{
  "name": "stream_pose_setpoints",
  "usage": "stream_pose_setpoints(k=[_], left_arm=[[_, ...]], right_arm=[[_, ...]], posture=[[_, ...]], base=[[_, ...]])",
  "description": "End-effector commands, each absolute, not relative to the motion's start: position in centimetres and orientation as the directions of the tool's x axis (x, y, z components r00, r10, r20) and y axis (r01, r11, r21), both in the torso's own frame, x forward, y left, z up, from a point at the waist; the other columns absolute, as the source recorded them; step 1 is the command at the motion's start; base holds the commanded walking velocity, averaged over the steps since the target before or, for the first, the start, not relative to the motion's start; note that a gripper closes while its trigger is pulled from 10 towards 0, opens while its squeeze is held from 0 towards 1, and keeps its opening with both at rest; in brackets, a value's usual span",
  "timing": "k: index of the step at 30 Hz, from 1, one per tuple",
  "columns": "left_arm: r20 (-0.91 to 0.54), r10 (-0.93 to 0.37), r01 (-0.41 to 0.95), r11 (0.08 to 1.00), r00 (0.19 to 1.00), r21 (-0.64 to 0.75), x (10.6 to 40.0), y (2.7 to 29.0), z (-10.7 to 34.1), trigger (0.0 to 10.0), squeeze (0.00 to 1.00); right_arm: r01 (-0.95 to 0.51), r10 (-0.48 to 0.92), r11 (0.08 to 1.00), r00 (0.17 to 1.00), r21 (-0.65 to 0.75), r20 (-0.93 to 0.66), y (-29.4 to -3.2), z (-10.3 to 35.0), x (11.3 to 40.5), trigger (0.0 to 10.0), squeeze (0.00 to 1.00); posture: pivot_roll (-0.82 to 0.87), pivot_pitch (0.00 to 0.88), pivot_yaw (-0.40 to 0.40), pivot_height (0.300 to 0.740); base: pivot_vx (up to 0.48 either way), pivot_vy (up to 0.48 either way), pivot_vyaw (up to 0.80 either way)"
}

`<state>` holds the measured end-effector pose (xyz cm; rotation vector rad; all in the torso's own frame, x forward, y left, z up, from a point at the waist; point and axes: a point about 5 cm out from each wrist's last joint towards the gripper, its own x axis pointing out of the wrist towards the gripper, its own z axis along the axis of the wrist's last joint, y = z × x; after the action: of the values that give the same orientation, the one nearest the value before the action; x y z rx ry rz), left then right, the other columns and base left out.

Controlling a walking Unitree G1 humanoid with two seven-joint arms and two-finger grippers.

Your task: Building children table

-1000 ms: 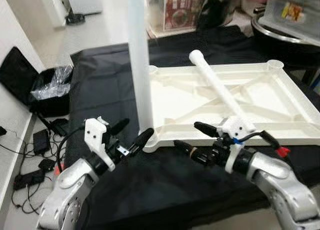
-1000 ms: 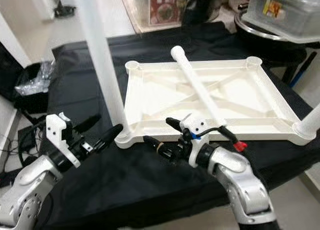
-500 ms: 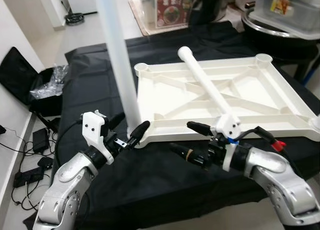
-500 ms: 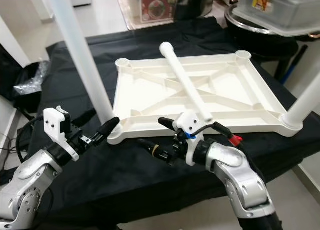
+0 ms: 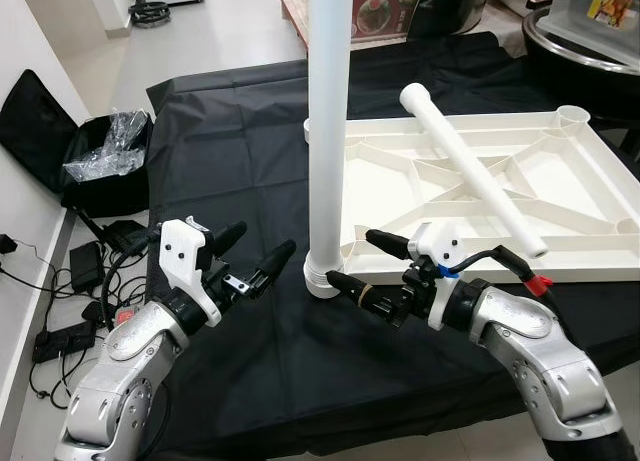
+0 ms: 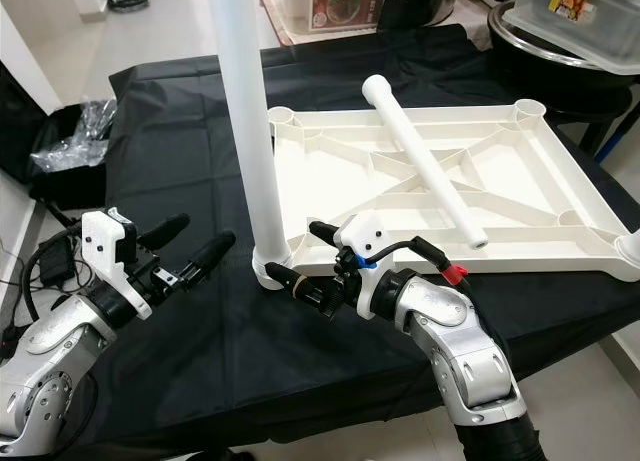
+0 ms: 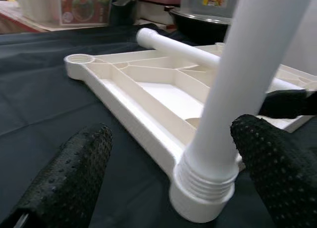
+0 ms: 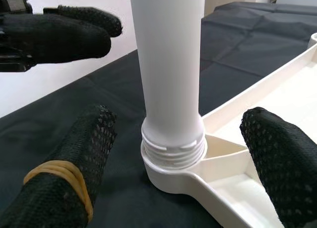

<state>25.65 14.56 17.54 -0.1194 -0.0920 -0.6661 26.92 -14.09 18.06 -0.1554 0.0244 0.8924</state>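
Observation:
A white tabletop (image 5: 580,196) lies upside down on the black-covered table. One white leg (image 5: 328,131) stands upright in its near left corner socket, with the thread showing at the base (image 8: 173,144). A second, loose leg (image 5: 470,166) lies slanted across the ribs. My left gripper (image 5: 262,239) hovers open just left of the standing leg's base. My right gripper (image 5: 352,258) is open just right of that base, and one finger (image 8: 59,188) wears a yellow rubber band. In both wrist views the leg (image 7: 237,79) stands between the spread fingers, untouched.
On the floor to the left are a black bag (image 5: 40,131), a crumpled plastic bag (image 5: 105,151) and cables (image 5: 90,271). A large pot under a plastic box (image 5: 590,21) stands at the back right. Black cloth (image 5: 220,131) spreads left of the tabletop.
The head view has swung, so the whole scene sits further right. My right gripper is now closer to the standing leg's base; my left fingertip is slightly off it. Both stay open.

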Motion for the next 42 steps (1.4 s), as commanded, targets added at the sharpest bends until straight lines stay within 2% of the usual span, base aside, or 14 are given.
stream_pose_setpoints(k=[1, 7, 14, 20, 22, 23, 24, 25, 26, 27, 37, 40, 41, 42], left_arm=[[0.108, -0.638, 0.646, 0.759, 0.763, -0.083, 25.3, 14.3, 17.4, 10.0, 0.00], [0.091, -0.674, 0.680, 0.729, 0.733, -0.079, 24.7, 13.9, 17.4, 10.0, 0.00], [0.086, -0.679, 0.685, 0.725, 0.729, -0.076, 24.4, 13.7, 17.3, 10.0, 0.00], [0.080, -0.646, 0.650, 0.757, 0.759, -0.066, 24.5, 14.2, 17.3, 10.0, 0.00], [0.087, -0.597, 0.603, 0.795, 0.797, -0.065, 25.0, 14.8, 17.3, 10.0, 0.00], [0.091, -0.561, 0.567, 0.821, 0.823, -0.065, 25.3, 15.3, 17.3, 10.0, 0.00], [0.093, -0.538, 0.544, 0.836, 0.838, -0.066, 25.5, 15.5, 17.3, 10.0, 0.00], [0.094, -0.522, 0.529, 0.846, 0.848, -0.070, 25.5, 15.8, 17.3, 10.0, 0.00], [0.095, -0.513, 0.520, 0.851, 0.853, -0.074, 25.6, 15.9, 17.3, 10.0, 0.00], [0.093, -0.514, 0.520, 0.851, 0.853, -0.073, 25.4, 16.0, 17.1, 10.0, 0.00], [0.041, -0.365, 0.367, 0.929, 0.930, -0.052, 25.4, 18.6, 15.5, 10.0, 0.00], [0.034, -0.327, 0.328, 0.944, 0.945, -0.041, 25.5, 19.0, 15.3, 10.0, 0.00], [0.022, -0.278, 0.279, 0.960, 0.960, -0.032, 25.7, 19.6, 15.0, 10.0, 0.00], [0.022, -0.278, 0.279, 0.960, 0.960, -0.032, 25.7, 19.6, 15.0, 10.0, 0.00]], right_arm=[[-0.780, 0.776, 0.613, 0.624, -0.130, -0.089, -13.8, 17.8, 27.0, 10.0, 0.00], [-0.814, 0.813, 0.558, 0.575, -0.162, -0.091, -11.5, 17.7, 28.8, 10.0, 0.00], [-0.790, 0.796, 0.584, 0.603, -0.190, -0.061, -10.0, 18.5, 30.8, 10.0, 0.00], [-0.797, 0.809, 0.572, 0.588, -0.194, -0.032, -9.3, 19.2, 31.0, 10.0, 0.00], [-0.796, 0.809, 0.572, 0.587, -0.197, -0.022, -9.0, 19.4, 31.2, 10.0, 0.00], [-0.797, 0.810, 0.571, 0.586, -0.198, -0.018, -8.9, 19.4, 31.2, 8.4, 0.00], [-0.797, 0.811, 0.570, 0.585, -0.199, -0.016, -8.9, 19.4, 31.2, 4.0, 0.00], [-0.797, 0.812, 0.569, 0.584, -0.203, -0.013, -8.8, 19.5, 31.3, 1.0, 0.00], [-0.796, 0.812, 0.569, 0.583, -0.207, -0.011, -8.7, 19.5, 31.3, 1.0, 0.00], [-0.797, 0.814, 0.567, 0.581, -0.210, -0.008, -8.6, 19.5, 31.3, 0.0, 0.00], [-0.799, 0.820, 0.559, 0.572, -0.222, 0.009, -8.0, 20.0, 31.1, 0.0, 0.00], [-0.781, 0.802, 0.581, 0.597, -0.229, 0.000, -7.9, 20.0, 31.2, 0.0, 0.00], [-0.740, 0.759, 0.630, 0.650, -0.236, -0.014, -7.8, 19.8, 31.3, 0.0, 0.00], [-0.740, 0.759, 0.630, 0.650, -0.236, -0.014, -7.8, 19.8, 31.3, 0.0, 0.00]], posture=[[-0.04, 0.157, 0.024, 0.740], [-0.03, 0.168, 0.031, 0.740], [-0.02, 0.176, 0.030, 0.740], [-0.01, 0.181, 0.026, 0.740], [-0.01, 0.182, 0.025, 0.740], [-0.01, 0.178, 0.023, 0.740], [-0.01, 0.178, 0.023, 0.740], [-0.01, 0.175, 0.023, 0.740], [-0.01, 0.174, 0.023, 0.740], [-0.01, 0.173, 0.022, 0.740], [-0.01, 0.168, 0.015, 0.740], [-0.01, 0.169, 0.015, 0.740], [-0.02, 0.168, 0.014, 0.740], [-0.02, 0.168, 0.014, 0.740]], base=[[0.000, 0.000, 0.00], [0.000, 0.000, 0.00], [0.000, 0.000, 0.00], [0.000, 0.000, 0.00], [0.000, 0.000, 0.00], [0.000, 0.000, 0.00], [0.000, 0.000, 0.00], [0.000, 0.000, 0.00], [0.000, 0.000, 0.00], [0.000, 0.000, 0.00], [0.000, 0.000, 0.00], [0.000, 0.000, 0.00], [0.000, 0.000, 0.00], [0.000, 0.000, 0.00]])
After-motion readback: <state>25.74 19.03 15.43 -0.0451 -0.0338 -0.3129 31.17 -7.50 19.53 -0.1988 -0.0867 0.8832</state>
